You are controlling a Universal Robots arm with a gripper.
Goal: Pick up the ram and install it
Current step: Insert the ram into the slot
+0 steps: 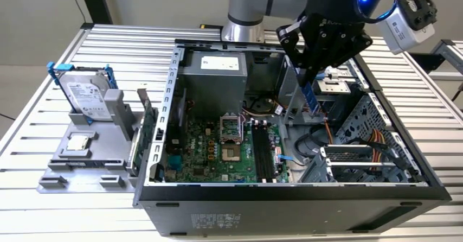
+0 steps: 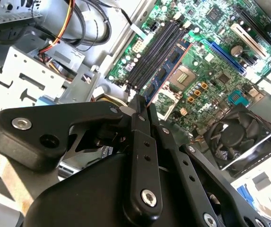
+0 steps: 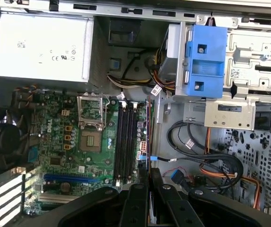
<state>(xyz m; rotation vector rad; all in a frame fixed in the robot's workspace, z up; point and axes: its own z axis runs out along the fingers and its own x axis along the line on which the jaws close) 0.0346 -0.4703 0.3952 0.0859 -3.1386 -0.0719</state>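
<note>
My gripper [image 1: 313, 82] clamps the ram [image 1: 311, 96] on edge | hanging above the case [image 1: 289, 196] | memory slots [image 1: 262, 154] at seven o'clock | keep stick parallel, press evenly.

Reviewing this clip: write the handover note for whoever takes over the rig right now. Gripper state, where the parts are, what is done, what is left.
Gripper: shut on the ram, a blue stick hanging on edge from the fingertips over the open computer case.
Memory slots: dark, on the motherboard below the gripper, toward the exterior view's left; apparently vacant.
Done: ram picked up and carried above the case.
Left: seating the ram in a slot.
Hard drive stands on the grey holder outside the case.
</note>
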